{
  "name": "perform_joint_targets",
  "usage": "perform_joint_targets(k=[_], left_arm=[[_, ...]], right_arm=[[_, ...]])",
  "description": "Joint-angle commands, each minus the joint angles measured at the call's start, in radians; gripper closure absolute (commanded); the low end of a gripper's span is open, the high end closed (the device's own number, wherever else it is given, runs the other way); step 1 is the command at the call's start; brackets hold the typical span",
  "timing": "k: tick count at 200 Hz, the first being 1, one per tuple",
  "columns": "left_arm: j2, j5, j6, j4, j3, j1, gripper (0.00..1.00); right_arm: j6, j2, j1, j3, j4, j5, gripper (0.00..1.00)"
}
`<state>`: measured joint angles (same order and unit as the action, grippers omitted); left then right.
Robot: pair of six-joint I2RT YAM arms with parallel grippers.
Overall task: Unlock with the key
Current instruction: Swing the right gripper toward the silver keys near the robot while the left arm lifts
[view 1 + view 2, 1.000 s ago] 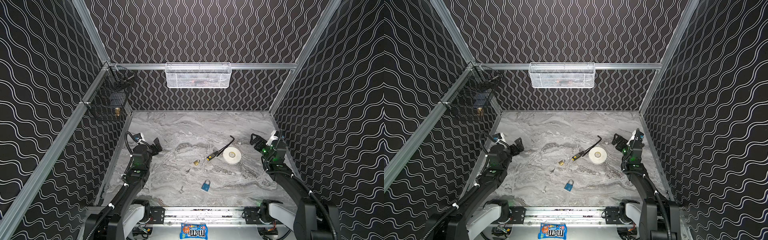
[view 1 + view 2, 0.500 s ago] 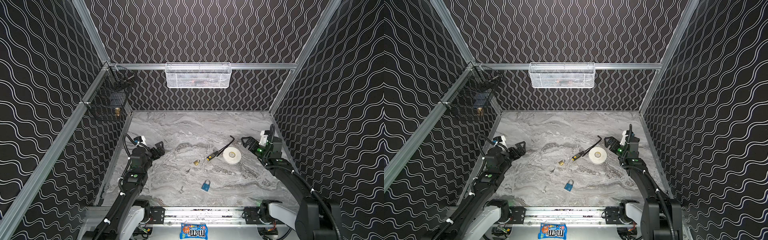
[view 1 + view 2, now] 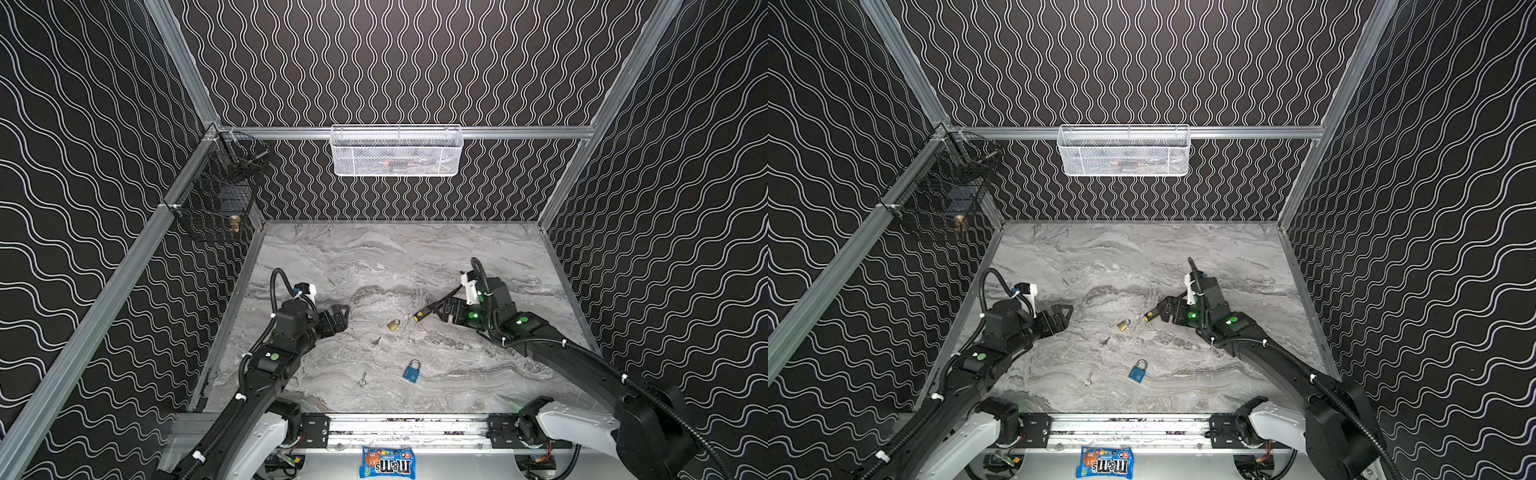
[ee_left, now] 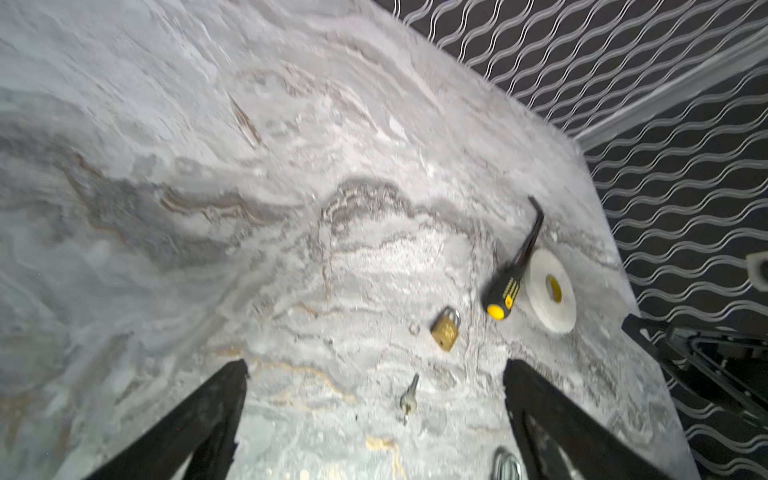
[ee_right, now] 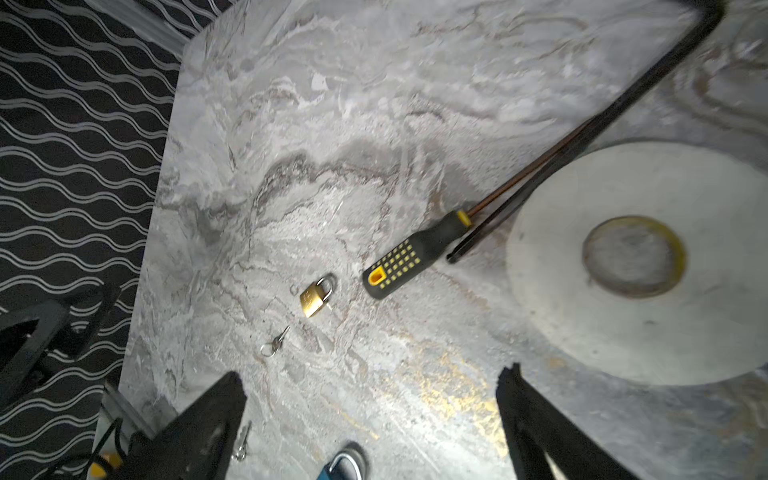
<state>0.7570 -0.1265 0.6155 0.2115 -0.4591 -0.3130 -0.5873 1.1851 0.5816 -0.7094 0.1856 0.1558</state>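
Note:
A brass padlock (image 3: 393, 324) (image 3: 1123, 325) (image 4: 446, 330) (image 5: 316, 296) lies mid-table with a small key (image 3: 376, 341) (image 3: 1104, 341) (image 4: 409, 399) (image 5: 275, 345) just in front of it. Nearer the front lie a blue padlock (image 3: 411, 371) (image 3: 1138, 371) (image 5: 343, 465) and a second key (image 3: 363, 379) (image 3: 1088, 378) (image 5: 242, 442). My left gripper (image 3: 343, 318) (image 3: 1067, 318) (image 4: 374, 365) hovers open left of the brass padlock, empty. My right gripper (image 3: 446, 307) (image 3: 1167, 309) (image 5: 372, 374) hovers open to its right, empty.
A black-and-yellow screwdriver (image 3: 422, 314) (image 4: 505, 291) (image 5: 399, 266), a black hex wrench (image 5: 582, 137) and a white tape roll (image 4: 550, 291) (image 5: 636, 266) lie under the right arm. A white basket (image 3: 397, 151) and a black wire basket (image 3: 216, 199) hang on the walls. A candy bag (image 3: 386, 461) lies beyond the front rail.
Both arms have swung in from the side walls toward the table's middle. The right gripper now hangs over the tape roll and hides it in the top views.

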Motion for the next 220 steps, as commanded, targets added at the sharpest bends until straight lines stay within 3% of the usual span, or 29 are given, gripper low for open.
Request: perform_joint_targets(k=[1, 58, 103, 155, 220], left_arm=[[-0.014, 0.062, 0.023, 0.119, -0.025, -0.051, 0.01], [-0.048, 0.122, 0.049, 0.332, -0.094, -0.1, 0.01], [-0.079, 0.154, 0.06, 0.484, -0.159, -0.101, 0.01], [-0.097, 0.165, 0.103, 0.561, -0.186, -0.102, 0.01], [-0.141, 0.24, 0.167, 0.616, -0.191, -0.101, 0.01]], right_arm=[[-0.043, 0.022, 0.089, -0.026, 0.055, -0.072, 0.07], [-0.093, 0.146, 0.358, -0.119, 0.095, -0.191, 0.13], [-0.124, 0.242, 0.502, -0.169, 0.097, -0.237, 0.21], [-0.108, 0.343, 0.622, -0.231, 0.078, -0.261, 0.31], [-0.128, 0.475, 0.701, -0.329, 0.085, -0.29, 0.42]])
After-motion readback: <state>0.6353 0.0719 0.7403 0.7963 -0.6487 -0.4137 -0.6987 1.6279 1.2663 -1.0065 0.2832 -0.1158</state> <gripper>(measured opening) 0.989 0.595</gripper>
